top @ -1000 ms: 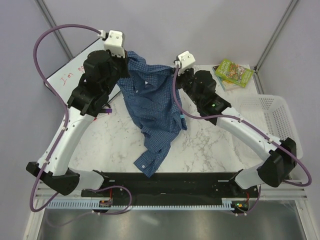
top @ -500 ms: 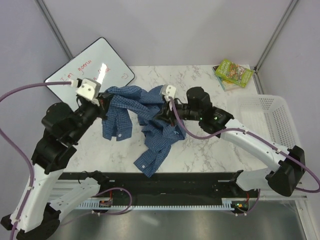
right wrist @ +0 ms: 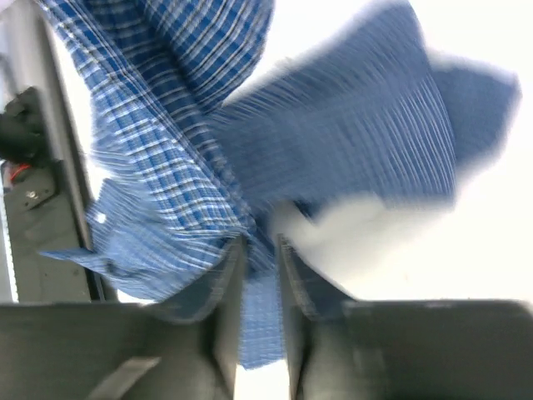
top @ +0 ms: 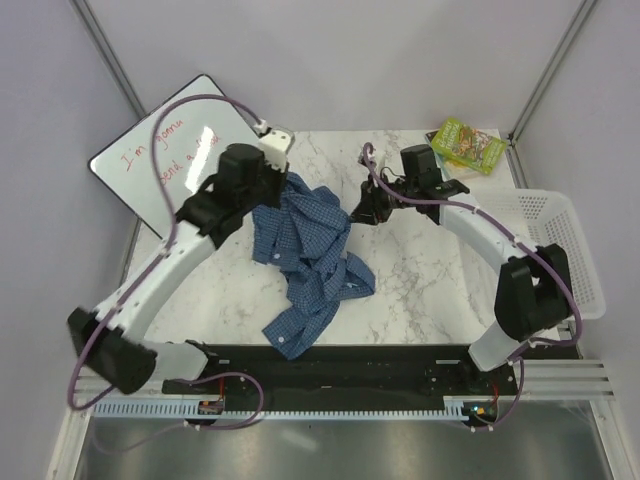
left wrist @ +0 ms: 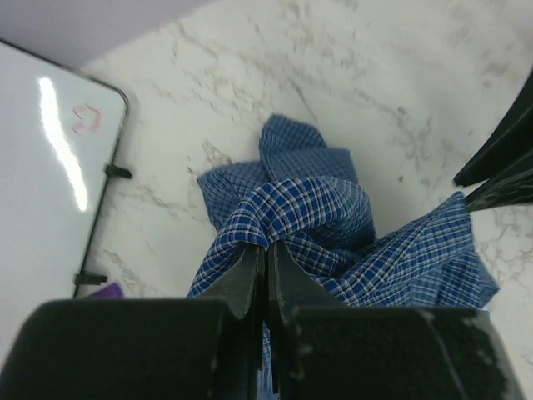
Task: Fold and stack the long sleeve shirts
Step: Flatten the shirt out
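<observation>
One blue checked shirt lies crumpled in a heap at the middle of the marble table, with a sleeve trailing toward the near edge. My left gripper is at the heap's far left corner. In the left wrist view it is shut on a raised fold of the shirt. My right gripper is at the heap's far right edge. In the right wrist view, which is blurred, it is opening its fingers on a strip of the shirt.
A whiteboard with red writing lies at the far left and also shows in the left wrist view. A green book lies at the far right corner. A white mesh basket stands at the right edge.
My left arm has come down with the cloth. My right gripper has moved down. The shirt is more bunched.
</observation>
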